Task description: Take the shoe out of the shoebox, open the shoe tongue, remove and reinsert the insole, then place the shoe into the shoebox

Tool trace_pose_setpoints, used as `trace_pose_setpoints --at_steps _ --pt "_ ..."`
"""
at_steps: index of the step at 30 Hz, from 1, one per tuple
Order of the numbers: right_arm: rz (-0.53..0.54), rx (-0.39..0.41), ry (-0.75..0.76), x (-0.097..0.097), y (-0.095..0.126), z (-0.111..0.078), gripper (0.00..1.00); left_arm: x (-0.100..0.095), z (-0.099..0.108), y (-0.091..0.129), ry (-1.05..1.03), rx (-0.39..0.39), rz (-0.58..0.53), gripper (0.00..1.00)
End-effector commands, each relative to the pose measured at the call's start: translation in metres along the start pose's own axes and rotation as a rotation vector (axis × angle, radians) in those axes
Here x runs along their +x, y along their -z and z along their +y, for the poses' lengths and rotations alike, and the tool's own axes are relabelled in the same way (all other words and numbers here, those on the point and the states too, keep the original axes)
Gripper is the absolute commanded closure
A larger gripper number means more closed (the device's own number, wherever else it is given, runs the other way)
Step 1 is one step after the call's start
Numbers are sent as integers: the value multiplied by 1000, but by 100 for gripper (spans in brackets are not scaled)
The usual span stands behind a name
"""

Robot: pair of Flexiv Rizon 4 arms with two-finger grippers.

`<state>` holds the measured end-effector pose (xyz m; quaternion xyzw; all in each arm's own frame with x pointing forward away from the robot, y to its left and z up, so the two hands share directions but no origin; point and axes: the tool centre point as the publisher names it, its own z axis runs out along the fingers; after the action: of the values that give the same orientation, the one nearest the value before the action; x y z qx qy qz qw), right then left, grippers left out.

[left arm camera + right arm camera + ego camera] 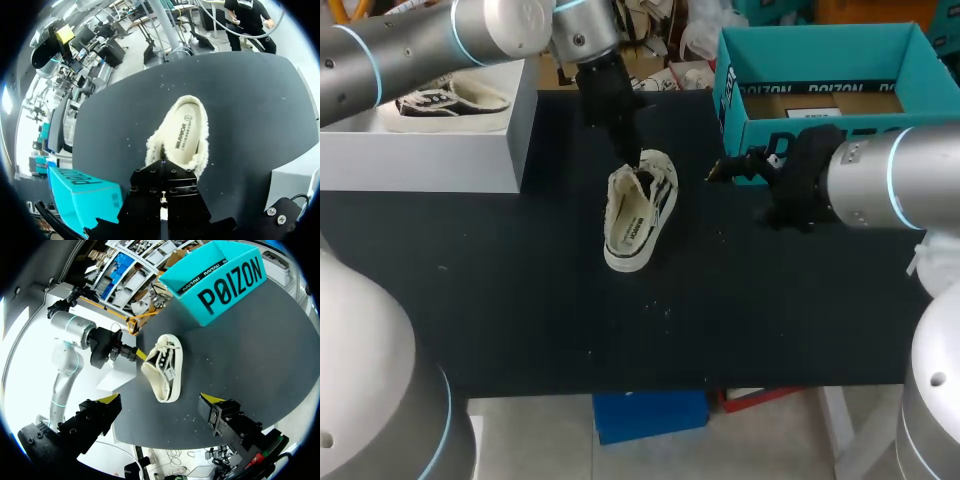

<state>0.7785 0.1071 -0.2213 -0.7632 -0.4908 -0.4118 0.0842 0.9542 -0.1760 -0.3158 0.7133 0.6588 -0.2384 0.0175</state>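
Lying in the middle of the black worktop (520, 290) is a cream shoe (638, 215) with black stripes on its side. Its fluffy inside shows, and the insole (187, 135) sits in it. The shoe is out of the teal shoebox (820, 128), which stands open at the far right of the worktop, well apart from it.

The left arm comes down from the far left. Its left pincer (636, 165) is right at the far end of the shoe, touching the fluffy rim by the opening. The left wrist view looks straight into the shoe, which stretches away just ahead of that pincer. This pincer is shut.

The right arm comes in from the right. Its right pincer (161, 399) hangs between the shoe and the shoebox, near the box's front wall. Its two yellow tips stand wide apart and hold nothing. The shoe lies ahead of them and does not touch them.

A white box (420, 160) sits at the far left with a dark shoe (450, 100) in it.
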Motion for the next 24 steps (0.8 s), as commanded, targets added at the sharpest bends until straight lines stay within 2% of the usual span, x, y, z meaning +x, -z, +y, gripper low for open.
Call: trace_pose_setpoints --at_steps 1,7,13,24 --pt "-4 -5 -1 2 -2 -1 0 19 -9 1 28 -53 -9 100" --pt "-4 -5 -1 2 -2 -1 0 34 2 -5 71 -49 -16 100" --pt "-4 -5 -1 2 -2 -1 0 34 9 -12 80 -43 -21 100" --pt "-4 -5 -1 2 -2 -1 0 31 15 1 73 -82 -52 100"
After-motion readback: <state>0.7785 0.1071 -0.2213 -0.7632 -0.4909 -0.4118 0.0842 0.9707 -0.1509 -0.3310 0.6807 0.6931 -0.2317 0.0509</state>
